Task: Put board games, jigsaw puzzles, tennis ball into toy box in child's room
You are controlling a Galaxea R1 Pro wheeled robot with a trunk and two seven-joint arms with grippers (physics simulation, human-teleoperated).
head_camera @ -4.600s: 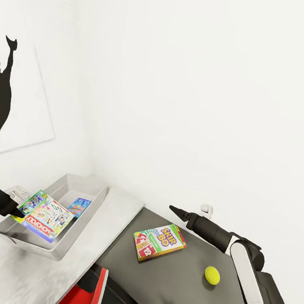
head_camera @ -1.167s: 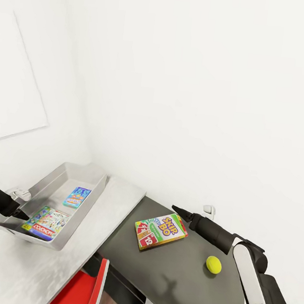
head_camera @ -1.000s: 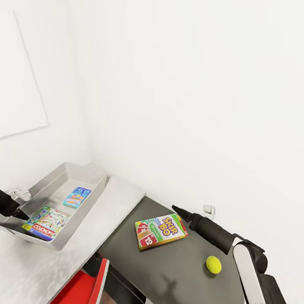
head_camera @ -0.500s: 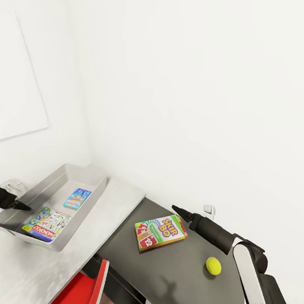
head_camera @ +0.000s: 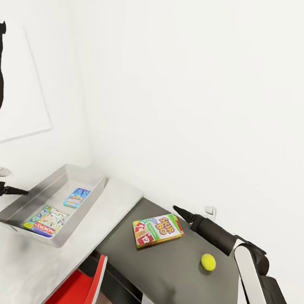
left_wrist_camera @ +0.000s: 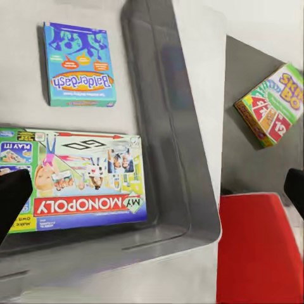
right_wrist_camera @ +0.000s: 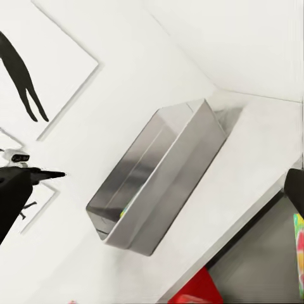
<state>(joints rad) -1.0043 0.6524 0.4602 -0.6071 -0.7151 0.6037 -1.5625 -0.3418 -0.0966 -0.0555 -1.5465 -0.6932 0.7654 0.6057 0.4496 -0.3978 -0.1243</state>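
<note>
The light-grey toy box (head_camera: 90, 186) stands on the white table (head_camera: 113, 209). Two board games lie flat inside it: a Monopoly board (head_camera: 46, 220) (left_wrist_camera: 82, 180) and a blue Balderdash board (head_camera: 77, 197) (left_wrist_camera: 79, 65). My left gripper (head_camera: 22, 191) hovers just outside the box's far long wall, open, its fingers (left_wrist_camera: 12, 196) wide apart with nothing between them. A third board game, Skip-Bo (head_camera: 158, 229) (left_wrist_camera: 272, 104), and the yellow tennis ball (head_camera: 208, 262) rest on the dark-grey side unit. My right gripper (head_camera: 178, 212) hangs open above Skip-Bo's far corner. The jigsaw puzzles and the bed are out of view.
A red chair (head_camera: 79, 289) (left_wrist_camera: 256, 247) stands below the table's front edge. The dark-grey side unit (head_camera: 176, 276) adjoins the table on the right. White walls close in behind, with a framed black silhouette picture (head_camera: 4, 85) on the left wall. The toy box (right_wrist_camera: 158, 177) also appears in the right wrist view.
The Monopoly board, held tilted over the box 4.6 s ago, now lies flat inside. My left gripper has pulled back out of the box, away from the board. The head view has shifted slightly.
</note>
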